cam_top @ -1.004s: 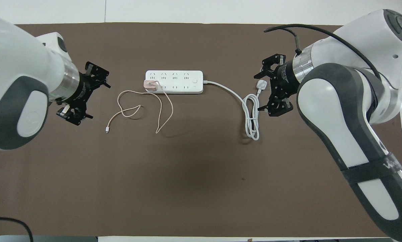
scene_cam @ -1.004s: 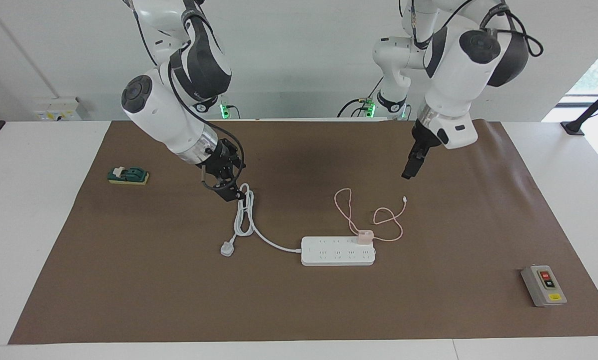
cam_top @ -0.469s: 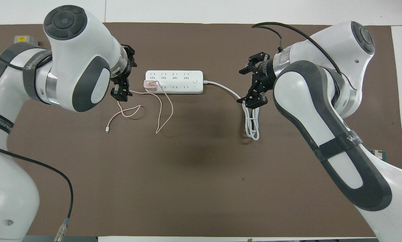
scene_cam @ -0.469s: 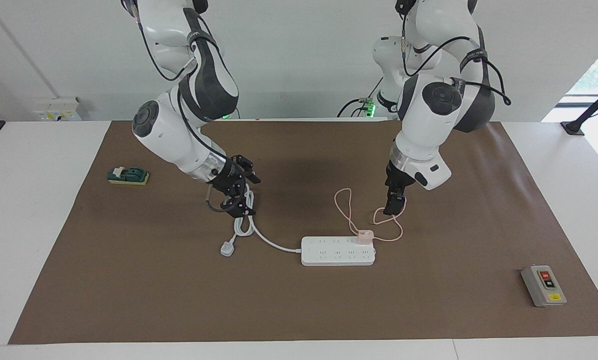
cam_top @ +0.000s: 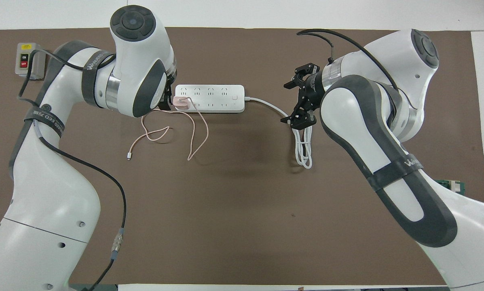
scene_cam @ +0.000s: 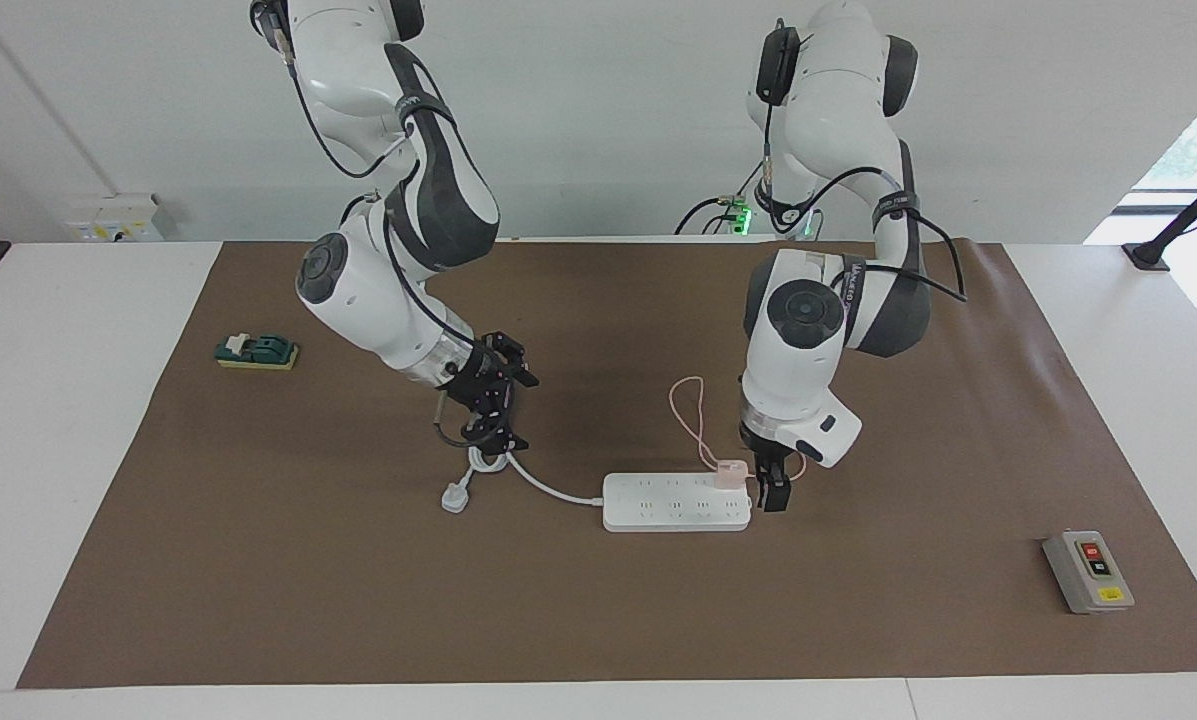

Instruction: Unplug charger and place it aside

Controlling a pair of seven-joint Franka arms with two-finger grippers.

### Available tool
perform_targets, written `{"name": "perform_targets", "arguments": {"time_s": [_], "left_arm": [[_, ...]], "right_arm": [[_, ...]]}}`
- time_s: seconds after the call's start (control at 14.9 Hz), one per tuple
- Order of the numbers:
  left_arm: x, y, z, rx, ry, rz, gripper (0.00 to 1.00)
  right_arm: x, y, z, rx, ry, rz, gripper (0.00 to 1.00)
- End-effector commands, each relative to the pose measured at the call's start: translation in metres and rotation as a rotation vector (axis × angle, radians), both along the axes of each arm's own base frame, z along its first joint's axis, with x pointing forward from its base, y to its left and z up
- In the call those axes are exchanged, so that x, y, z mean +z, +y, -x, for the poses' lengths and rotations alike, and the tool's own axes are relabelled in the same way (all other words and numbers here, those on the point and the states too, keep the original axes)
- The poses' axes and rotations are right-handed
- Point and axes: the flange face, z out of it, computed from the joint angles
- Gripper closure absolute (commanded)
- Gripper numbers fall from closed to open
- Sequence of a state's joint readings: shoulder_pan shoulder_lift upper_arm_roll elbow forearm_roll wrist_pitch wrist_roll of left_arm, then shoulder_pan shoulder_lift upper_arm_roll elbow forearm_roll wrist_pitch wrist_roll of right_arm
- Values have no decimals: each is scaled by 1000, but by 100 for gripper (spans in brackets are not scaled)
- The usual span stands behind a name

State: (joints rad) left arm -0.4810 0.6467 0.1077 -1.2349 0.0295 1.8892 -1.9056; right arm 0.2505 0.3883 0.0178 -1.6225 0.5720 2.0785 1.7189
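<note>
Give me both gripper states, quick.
Left gripper: beside the charger, holding nothing; fingers cannot be told.
Right gripper: open, over the power strip cord.

— Where's the charger (scene_cam: pixel 730 473)?

— Plugged into the end socket of the white power strip (scene_cam: pixel 676 503), just beside the left gripper (scene_cam: pixel 773 492), which hangs low at that end of the strip.

— What does it look like?

— A small pale pink cube, sitting upright. Its thin pink cable (cam_top: pixel 193 135) lies in loose loops on the brown mat, trailing from under the left gripper toward the robots.
</note>
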Motion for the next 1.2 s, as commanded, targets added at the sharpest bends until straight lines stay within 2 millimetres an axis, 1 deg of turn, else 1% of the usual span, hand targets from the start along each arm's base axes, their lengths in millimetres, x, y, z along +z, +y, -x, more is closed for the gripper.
{"name": "perform_targets", "arguments": {"time_s": [0.0,0.2,0.27,0.33,0.4,0.47,0.54,0.6,0.67,0.87,0.94,1.0,1.07,1.14], "left_arm": [[1,-1,-3,29,11,11,0],[-13,0,4,37,48,24,0],[-14,0,4,39,43,36,0],[-20,1,6,40,43,38,0],[-22,2,8,38,40,39,0],[-25,4,10,37,38,40,0],[-33,3,14,31,44,39,0],[-32,0,20,20,40,43,0],[-36,0,23,18,43,42,0],[-38,-2,25,10,46,47,0],[-39,-4,26,7,46,51,0],[-40,-5,27,10,49,58,1],[-37,-4,27,9,45,60,2],[-40,-4,29,8,48,59,2]], "right_arm": [[-10,0,-4,36,-30,-29,0],[-16,3,-2,70,-38,-44,0],[-17,4,-1,86,-49,-42,0],[-19,4,1,111,-61,-41,0],[-20,15,5,155,-72,-41,0],[-22,16,7,183,-70,-39,0],[-22,14,8,187,-58,-40,0],[-20,13,9,193,-47,-41,0],[-20,13,10,198,-41,-38,0],[-20,8,13,212,-11,-42,0],[-25,13,18,207,-2,-39,0],[-31,11,21,197,1,-33,0],[-30,9,22,197,-2,-35,0],[-31,8,21,196,-5,-39,0]]}}
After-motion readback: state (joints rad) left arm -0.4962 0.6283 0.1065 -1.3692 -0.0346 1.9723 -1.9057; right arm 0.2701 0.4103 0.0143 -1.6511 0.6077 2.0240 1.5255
